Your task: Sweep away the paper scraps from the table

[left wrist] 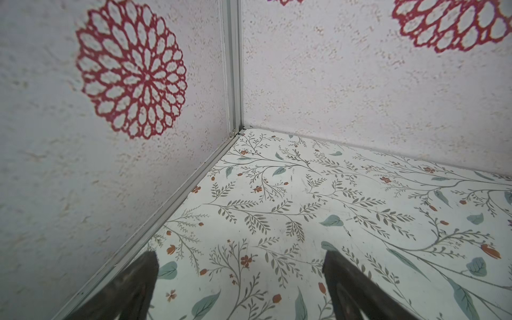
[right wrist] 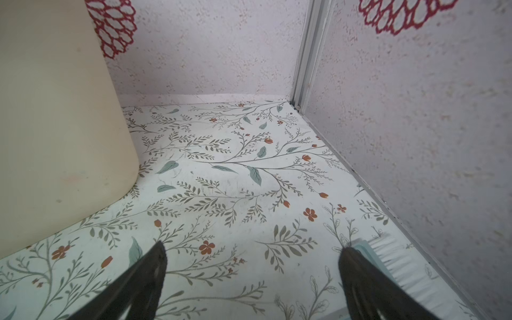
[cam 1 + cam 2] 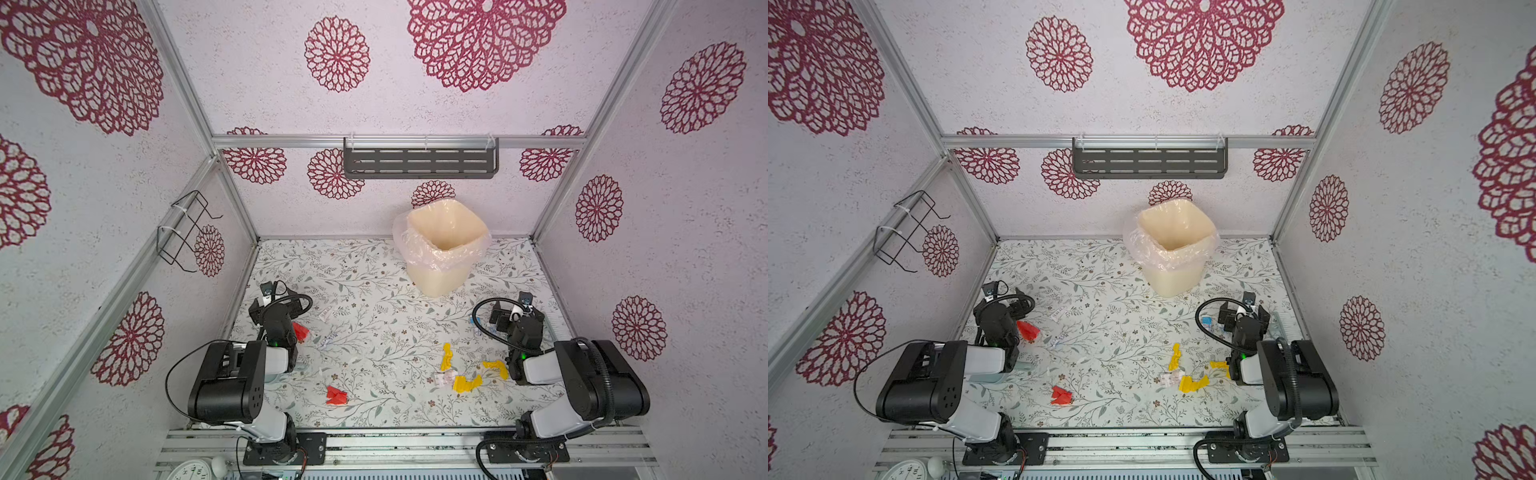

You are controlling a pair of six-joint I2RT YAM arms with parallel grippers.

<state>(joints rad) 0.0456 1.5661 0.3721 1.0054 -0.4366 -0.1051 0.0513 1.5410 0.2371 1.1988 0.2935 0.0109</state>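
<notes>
Overhead: table (image 3: 374,291) fills lwr ctr of frame; cream bin (image 3: 442,266) at its upper middle. Left gripper (image 1: 241,257) & right gripper (image 2: 253,249): jaws wide apart, empty. Brush (image 2: 393,263) just beside right gripper. Paper scraps (image 3: 467,382) lie on table, lwr ctr: red toward left, yellow toward right.

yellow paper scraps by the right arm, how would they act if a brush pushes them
Probably very light: the yellow scraps are small, thin bits, so they should slide easily on the flat table. Their crumpled folds suggest they are floppy and may tumble or scatter rather than move together.
</notes>
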